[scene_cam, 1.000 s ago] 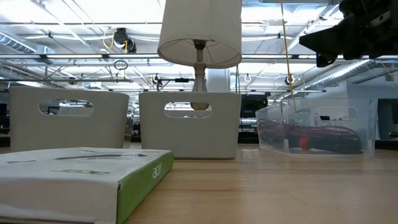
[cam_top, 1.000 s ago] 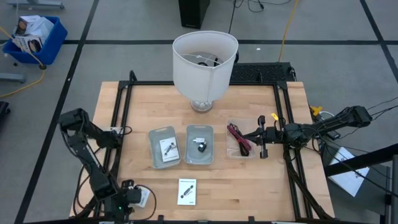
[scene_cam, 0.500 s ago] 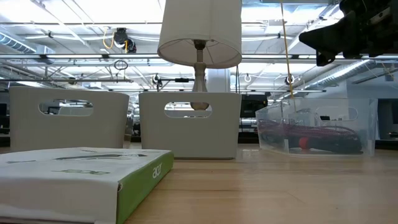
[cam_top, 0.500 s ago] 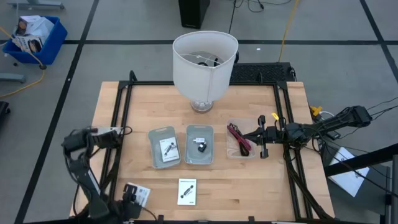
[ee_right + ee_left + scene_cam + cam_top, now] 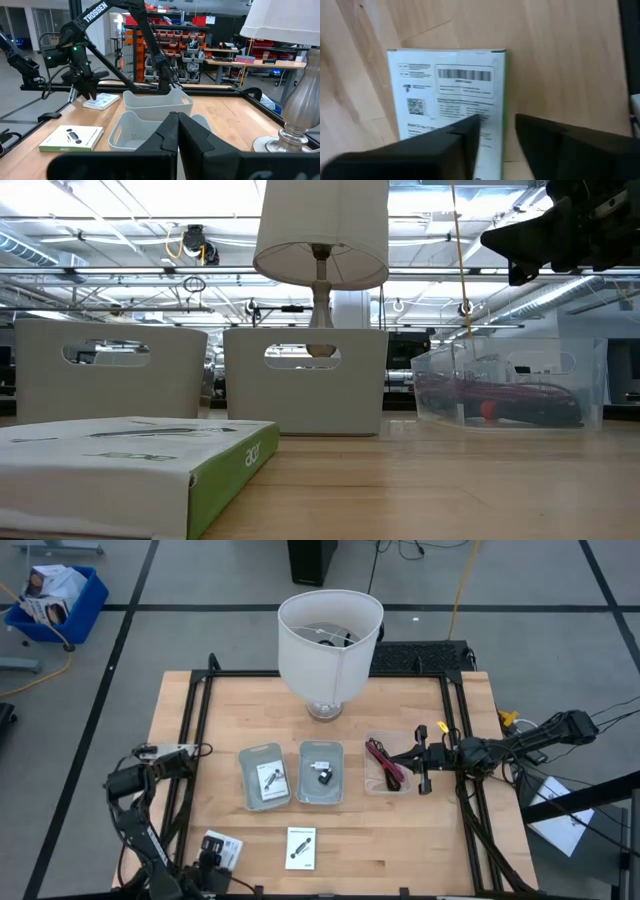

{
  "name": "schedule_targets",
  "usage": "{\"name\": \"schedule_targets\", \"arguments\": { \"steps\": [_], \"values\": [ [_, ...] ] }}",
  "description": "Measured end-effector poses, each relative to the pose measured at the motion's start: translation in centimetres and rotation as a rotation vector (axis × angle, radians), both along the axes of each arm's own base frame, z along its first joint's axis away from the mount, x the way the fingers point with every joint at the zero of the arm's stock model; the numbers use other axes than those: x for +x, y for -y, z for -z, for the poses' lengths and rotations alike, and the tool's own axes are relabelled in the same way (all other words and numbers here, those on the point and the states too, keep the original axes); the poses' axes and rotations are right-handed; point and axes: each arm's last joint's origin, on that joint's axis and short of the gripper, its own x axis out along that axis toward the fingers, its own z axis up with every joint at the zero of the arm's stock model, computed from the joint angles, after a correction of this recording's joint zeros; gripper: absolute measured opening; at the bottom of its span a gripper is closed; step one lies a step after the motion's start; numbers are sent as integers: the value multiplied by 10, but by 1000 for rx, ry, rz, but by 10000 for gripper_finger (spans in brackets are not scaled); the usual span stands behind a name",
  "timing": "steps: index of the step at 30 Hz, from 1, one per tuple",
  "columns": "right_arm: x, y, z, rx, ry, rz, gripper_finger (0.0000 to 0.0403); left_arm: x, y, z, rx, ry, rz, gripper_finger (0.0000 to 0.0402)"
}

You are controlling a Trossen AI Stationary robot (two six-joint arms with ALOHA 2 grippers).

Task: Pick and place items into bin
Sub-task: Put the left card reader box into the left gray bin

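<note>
Two white packets with black print lie flat on the table near its near edge: one (image 5: 300,847) in the middle, one (image 5: 222,848) at the near-left corner. My left gripper (image 5: 497,132) is open and points down over the corner packet (image 5: 447,95); one finger is over its printed face, the other past its green edge. My right gripper (image 5: 422,764) is shut and hovers at the right rim of a clear bin (image 5: 385,762) that holds magenta and black cable ties. One grey bin holds a white printed packet, another small parts. My left gripper comes at the corner packet's green-edged side (image 5: 501,100) from above, its fingers straddling that edge. The packet lies flat on the table. I cannot tell whether the fingertips touch it.
The big white lampshade (image 5: 330,640) stands on its base at the far middle of the table. A black frame (image 5: 190,790) runs along the table's left and right sides. Bare wood lies between the bins and the near edge.
My left arm has folded down, its elbow swinging toward the table's near edge, while its gripper has stayed over the near-left packet. My right arm has kept still.
</note>
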Motion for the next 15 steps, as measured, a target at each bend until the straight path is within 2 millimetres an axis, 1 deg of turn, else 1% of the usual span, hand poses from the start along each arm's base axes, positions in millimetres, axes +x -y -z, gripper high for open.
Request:
{"name": "schedule_targets", "arguments": {
  "steps": [4, 5, 11, 12, 15],
  "values": [
    [0, 0, 0, 0, 0, 0, 0, 1, -3, 2, 12, 13, -4, 32],
    [0, 0, 0, 0, -1, 0, 0, 2, -3, 2, 10, 12, -1, 18],
    [0, 0, 0, 0, 0, 0, 0, 4, -2, 1, 13, 17, -1, 6],
    [0, 0, 0, 0, 0, 0, 0, 5, -2, -1, 25, 13, -3, 6],
    [0, 0, 0, 1, 5, 0, 0, 9, 0, -15, 89, 5, -4, 4]
  ]
}}
